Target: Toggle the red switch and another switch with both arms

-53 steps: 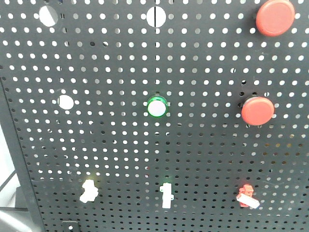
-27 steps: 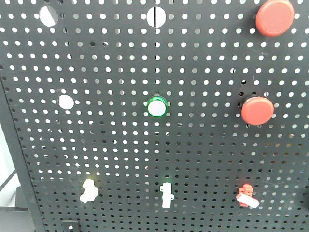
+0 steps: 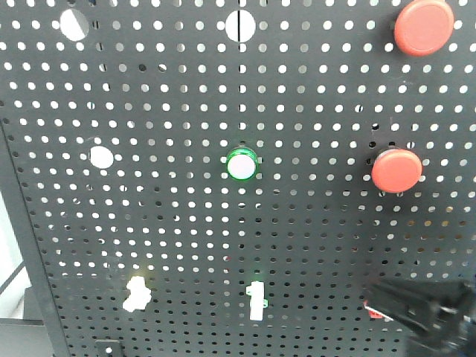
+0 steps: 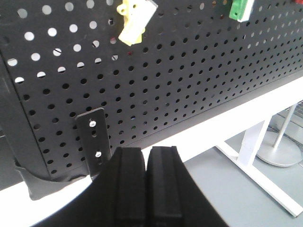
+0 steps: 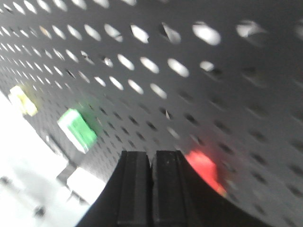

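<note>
The red switch (image 5: 204, 169) shows as a blurred red lump just right of my right gripper (image 5: 151, 155), whose jaws are shut with nothing between them. In the front view that gripper (image 3: 383, 299) is a dark blur covering nearly all of the red switch (image 3: 370, 313). The other switch, a pale yellow toggle (image 3: 136, 293), sits low on the left of the black pegboard (image 3: 178, 223). In the left wrist view the yellow toggle (image 4: 135, 19) is at the top. My left gripper (image 4: 147, 153) is shut and empty, well below it near the board's bottom edge.
A slim white toggle with a green light (image 3: 256, 300) stands between the two switches. Two big round red push buttons (image 3: 424, 26) (image 3: 396, 169) and a green-ringed button (image 3: 242, 163) are higher up. A black bracket (image 4: 96, 139) and the white table edge (image 4: 227, 120) lie near the left gripper.
My right gripper has come into the front view from the lower right and now covers the red switch, which was in plain sight before. The board and other switches look the same.
</note>
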